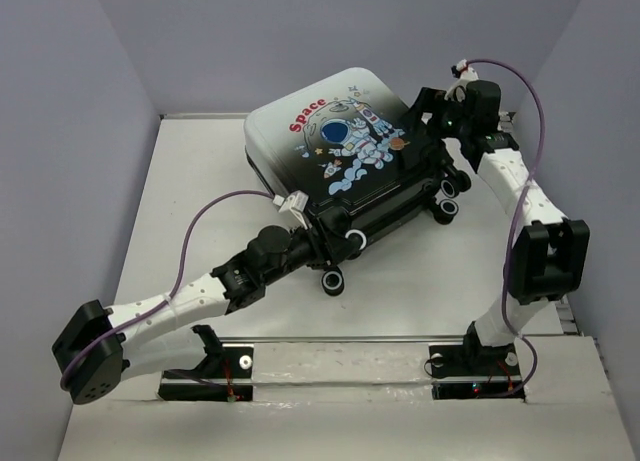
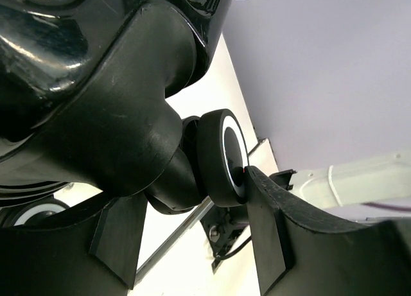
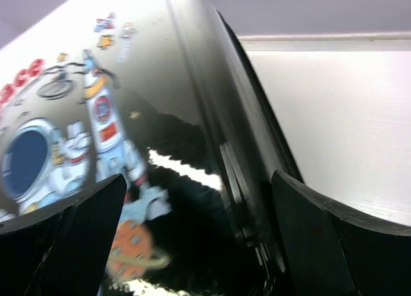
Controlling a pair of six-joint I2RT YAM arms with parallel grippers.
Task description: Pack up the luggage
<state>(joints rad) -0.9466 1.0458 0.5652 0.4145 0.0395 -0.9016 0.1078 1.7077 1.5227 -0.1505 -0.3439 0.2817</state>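
Observation:
The luggage [image 1: 340, 131] lies shut and flat on the table, astronaut and red "Space" print facing up, wheels toward me. My left gripper [image 1: 318, 229] is at its near left corner. In the left wrist view this gripper [image 2: 189, 190] straddles a black-and-white wheel [image 2: 225, 155] and its caster; the right finger [image 2: 270, 232] presses on the wheel's face and the left finger sits against the caster housing. My right gripper [image 1: 425, 106] is at the far right corner. It [image 3: 198, 180] stands open across the luggage's edge [image 3: 160, 116], one finger above the printed shell, the other beside the side wall.
The white table [image 1: 200, 201] is boxed in by grey walls at the left, back and right. A metal rail [image 1: 340, 341] with both arm bases runs along the near edge. Other wheels [image 1: 333, 279] stick out from the luggage's near side.

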